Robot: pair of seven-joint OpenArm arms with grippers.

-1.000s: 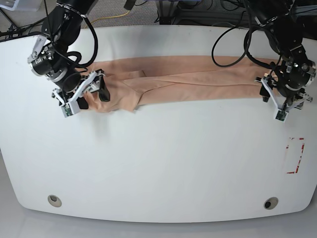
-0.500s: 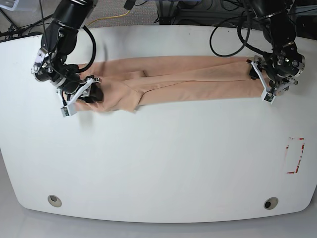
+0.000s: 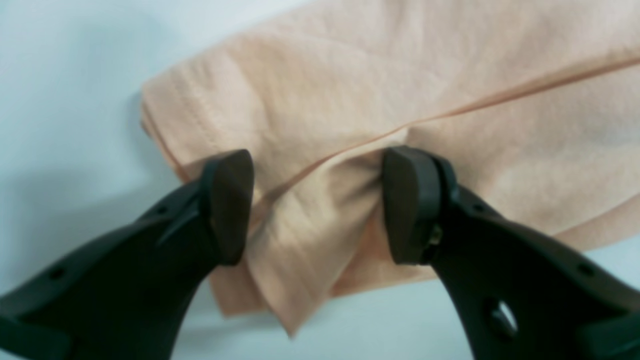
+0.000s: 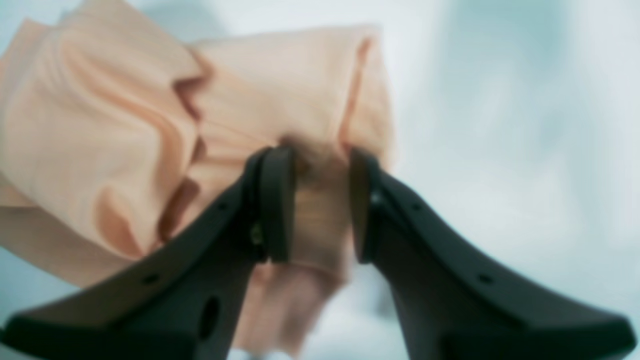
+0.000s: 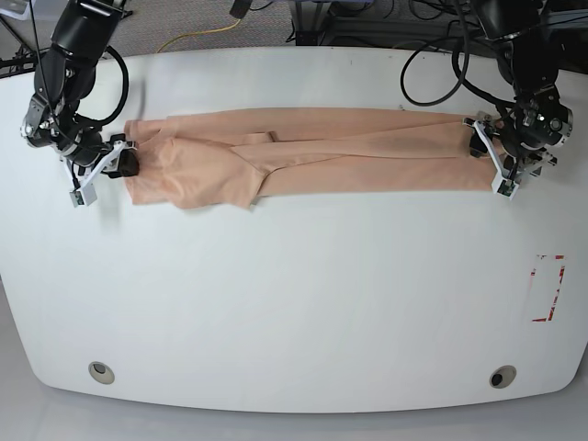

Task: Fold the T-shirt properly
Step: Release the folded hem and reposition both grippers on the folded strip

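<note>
Two grippers are set at opposite ends of the T-shirt (image 5: pixel 312 152), which is stretched as a long folded band between them. The right gripper (image 4: pixel 315 205) is narrowed to a small gap with a bunch of cloth pinched between its pads. The left gripper (image 3: pixel 320 205) is held part open, pads raised above the fabric, a loose ridge beneath them, nothing clamped. Slippage at the unclamped end could be caused by any pull, and the band on the table (image 5: pixel 303 303) would be skewed.

Tbl (image 5: pixel 294 303) front half open; T-shirt (image 5: pixel 312 152) spans rear.
</note>
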